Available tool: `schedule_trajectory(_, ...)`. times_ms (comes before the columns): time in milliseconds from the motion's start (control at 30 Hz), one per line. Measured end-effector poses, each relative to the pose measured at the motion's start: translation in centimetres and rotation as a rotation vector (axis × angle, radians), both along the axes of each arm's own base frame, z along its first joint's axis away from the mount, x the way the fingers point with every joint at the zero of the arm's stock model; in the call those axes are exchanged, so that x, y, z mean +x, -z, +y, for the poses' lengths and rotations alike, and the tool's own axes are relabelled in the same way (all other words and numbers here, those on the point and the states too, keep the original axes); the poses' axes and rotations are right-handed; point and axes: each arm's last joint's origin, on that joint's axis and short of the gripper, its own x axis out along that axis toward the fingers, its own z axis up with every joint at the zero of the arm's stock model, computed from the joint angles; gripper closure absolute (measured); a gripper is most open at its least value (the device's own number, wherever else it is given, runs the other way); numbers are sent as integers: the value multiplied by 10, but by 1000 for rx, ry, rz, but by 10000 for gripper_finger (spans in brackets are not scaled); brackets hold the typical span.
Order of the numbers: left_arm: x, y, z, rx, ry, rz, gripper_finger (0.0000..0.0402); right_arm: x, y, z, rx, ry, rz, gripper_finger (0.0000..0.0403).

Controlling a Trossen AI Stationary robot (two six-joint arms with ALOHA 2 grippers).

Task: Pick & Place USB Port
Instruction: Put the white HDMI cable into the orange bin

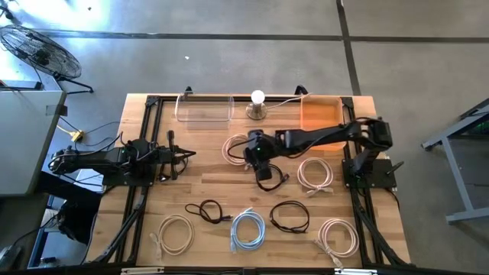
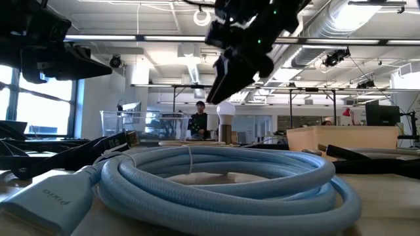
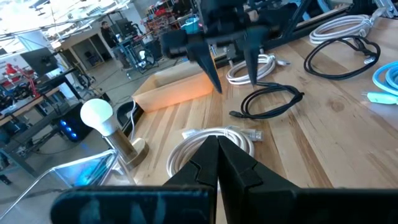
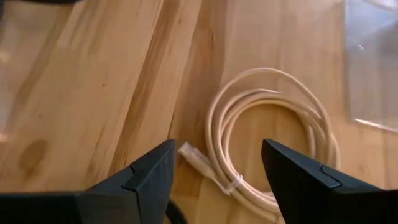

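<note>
Overhead, the right gripper (image 1: 258, 150) is hanging above the middle of the table (image 1: 206, 187), its arm reaching in from the right edge. Its jaws are standing wide apart with nothing between them. Just beyond them in the right wrist view a white cable (image 4: 273, 137) is lying coiled flat on the wood, a clear plug on its loose end and a thin tie binding the loops. It is the coil nearest the lamp (image 1: 257, 105), on the far half of the table, and no finger is touching it.

A black cable (image 1: 272, 179) is lying just beside the gripper on the near side, loosely looped. Nearer the front edge, a blue cable (image 1: 247, 228) is sitting between another black one (image 1: 207, 211) and a third black loop (image 1: 290, 216), with further white coils around them.

The left gripper (image 1: 186, 155) is waiting raised at the left side, jaws pressed together and holding nothing.

The high view is showing the clear bin (image 1: 204, 108) and orange bin (image 1: 321, 112) side by side along the far edge with the lamp between them. The low view is showing the blue cable's thick, ribbed-looking sheath and pale flat plug up close, and people far back in the room. The left wrist view is showing the right gripper from the front, hanging clear above the wood.
</note>
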Motion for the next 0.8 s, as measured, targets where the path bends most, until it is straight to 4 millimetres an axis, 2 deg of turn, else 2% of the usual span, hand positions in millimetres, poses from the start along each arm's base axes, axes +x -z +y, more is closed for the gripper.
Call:
schedule_trajectory(133, 0, -1, 0, -43, -1, -23, 401, 8, 18, 0, -15, -23, 25, 171)
schedule_trajectory(233, 0, -2, 0, -49, -2, -26, 401, 10, 22, 0, -16, -27, 24, 171)
schedule_trajectory(700, 0, 0, 0, -50, -2, -9, 401, 13, 20, -1, -33, -46, -18, 171)
schedule_trajectory(800, 0, 0, 1, 6, -18, -3, 401, 14, 22, -1, -32, -44, -17, 171)
